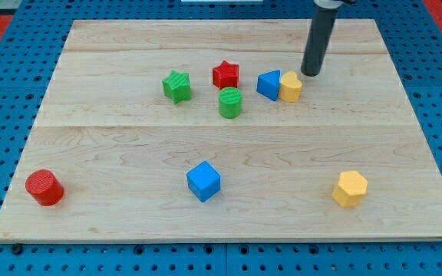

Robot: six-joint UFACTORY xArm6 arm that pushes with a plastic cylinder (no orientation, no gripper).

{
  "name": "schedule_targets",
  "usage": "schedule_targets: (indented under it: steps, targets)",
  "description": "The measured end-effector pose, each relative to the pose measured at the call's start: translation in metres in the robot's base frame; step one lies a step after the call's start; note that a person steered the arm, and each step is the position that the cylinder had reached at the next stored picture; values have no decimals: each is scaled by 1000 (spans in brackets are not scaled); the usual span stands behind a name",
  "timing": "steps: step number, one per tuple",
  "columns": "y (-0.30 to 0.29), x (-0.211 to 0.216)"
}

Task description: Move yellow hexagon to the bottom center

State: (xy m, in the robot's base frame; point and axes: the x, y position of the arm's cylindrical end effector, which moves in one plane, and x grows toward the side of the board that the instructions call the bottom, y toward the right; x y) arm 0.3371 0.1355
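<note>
A yellow hexagon (350, 188) lies near the board's bottom right. A second yellow block (291, 87), shaped like a heart, sits in the upper middle and touches a blue block (268, 84) on its left. My tip (311, 73) stands just up and to the right of that second yellow block, close to it, and far above the yellow hexagon. The dark rod rises from the tip to the view's top edge.
A red star (225, 74), a green star (176, 86) and a green cylinder (230, 102) cluster in the upper middle. A blue cube (203, 181) lies at the bottom centre. A red cylinder (44, 188) lies at the bottom left. The wooden board (113, 146) rests on blue pegboard.
</note>
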Motion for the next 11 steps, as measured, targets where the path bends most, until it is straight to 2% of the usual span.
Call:
schedule_targets:
  steps: [1,3,4,5,6,7,8,9,10,11]
  targets:
    - [-23,40]
    - [-55,84]
    - [38,136]
    - [92,203]
    - [44,226]
    - [-49,218]
    - [-91,217]
    - [-80,269]
    - [-111,244]
    - [-147,192]
